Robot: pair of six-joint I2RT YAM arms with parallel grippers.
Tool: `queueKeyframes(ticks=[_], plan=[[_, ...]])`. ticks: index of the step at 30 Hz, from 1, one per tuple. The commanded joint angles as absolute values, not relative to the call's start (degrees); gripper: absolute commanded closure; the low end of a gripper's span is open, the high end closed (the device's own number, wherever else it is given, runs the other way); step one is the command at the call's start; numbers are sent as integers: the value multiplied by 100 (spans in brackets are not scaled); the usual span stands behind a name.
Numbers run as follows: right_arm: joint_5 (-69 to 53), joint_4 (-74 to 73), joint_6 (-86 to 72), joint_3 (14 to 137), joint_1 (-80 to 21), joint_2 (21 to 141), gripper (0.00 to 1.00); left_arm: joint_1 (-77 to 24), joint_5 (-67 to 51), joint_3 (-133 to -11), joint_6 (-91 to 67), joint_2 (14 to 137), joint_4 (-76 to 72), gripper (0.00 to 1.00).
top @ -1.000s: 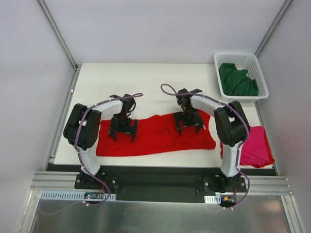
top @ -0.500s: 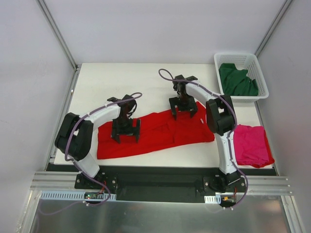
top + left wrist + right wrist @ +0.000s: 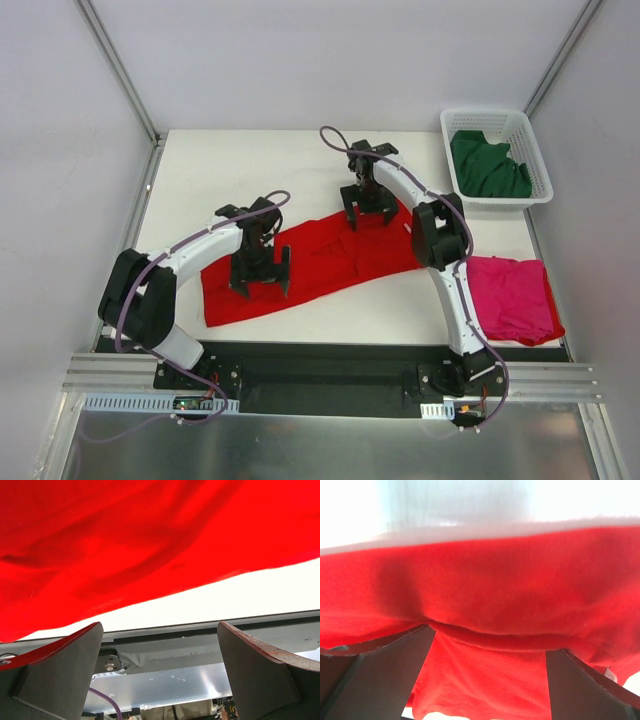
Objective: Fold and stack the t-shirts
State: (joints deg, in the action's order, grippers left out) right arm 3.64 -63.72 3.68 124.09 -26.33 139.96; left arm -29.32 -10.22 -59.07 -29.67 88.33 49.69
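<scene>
The left gripper (image 3: 260,287), jaws spread wide, stands over the 8 o'clock end of the red t-shirt (image 3: 325,262). The right gripper (image 3: 371,221), equally spread, stands over its 1 o'clock edge. At the 2 o'clock corner of the table (image 3: 250,170), the white basket (image 3: 446,122) holds the green t-shirt (image 3: 487,168). The pink t-shirt (image 3: 512,298) lies at 4 o'clock.

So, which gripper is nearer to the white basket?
Right. The right gripper hangs open over the far right part of the red t-shirt, left of the white basket. The left gripper, also open, is over its near left part, much farther away.
</scene>
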Motion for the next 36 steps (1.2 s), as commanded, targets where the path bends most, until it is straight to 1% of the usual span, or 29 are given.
queueKeyframes(ticks=[1,4,10,13,17,21,26,28,31,34,36], plan=[[800,-6066,492,12832,-2540,14265,4,-3032,-1195,-6117,-3094,8517,5212,1],[782,-6021,475,13112,-2479,14387,4,-3041,-1257,-6222,-3103,8421,5291,1],[1318,-5521,536,13421,-2400,14458,4,-3085,-1248,-6188,-3146,7946,5466,1],[1397,-5423,563,13727,-2224,14546,4,-3085,-1222,-6126,-3164,7700,5572,1],[1064,-4809,545,13518,-2004,14405,4,-3085,-1187,-5933,-3234,7410,5721,1],[687,-4291,554,13807,-1873,14572,4,-3085,-1099,-5757,-3322,7120,5915,1],[247,-3569,519,13781,-1837,14616,4,-3076,-1028,-5625,-3410,6786,6143,1],[79,-3288,484,13720,-1819,14511,4,-3076,-985,-5608,-3436,6680,6179,1],[-106,-3278,431,13667,-1872,14073,4,-3076,-949,-5625,-3489,6636,6223,1],[182,-3551,650,13510,-2249,13187,4,-3085,-897,-5712,-3542,6688,6196,1],[124,-3454,634,12933,-2636,12476,4,-3076,-844,-5826,-3542,6750,6188,1]])
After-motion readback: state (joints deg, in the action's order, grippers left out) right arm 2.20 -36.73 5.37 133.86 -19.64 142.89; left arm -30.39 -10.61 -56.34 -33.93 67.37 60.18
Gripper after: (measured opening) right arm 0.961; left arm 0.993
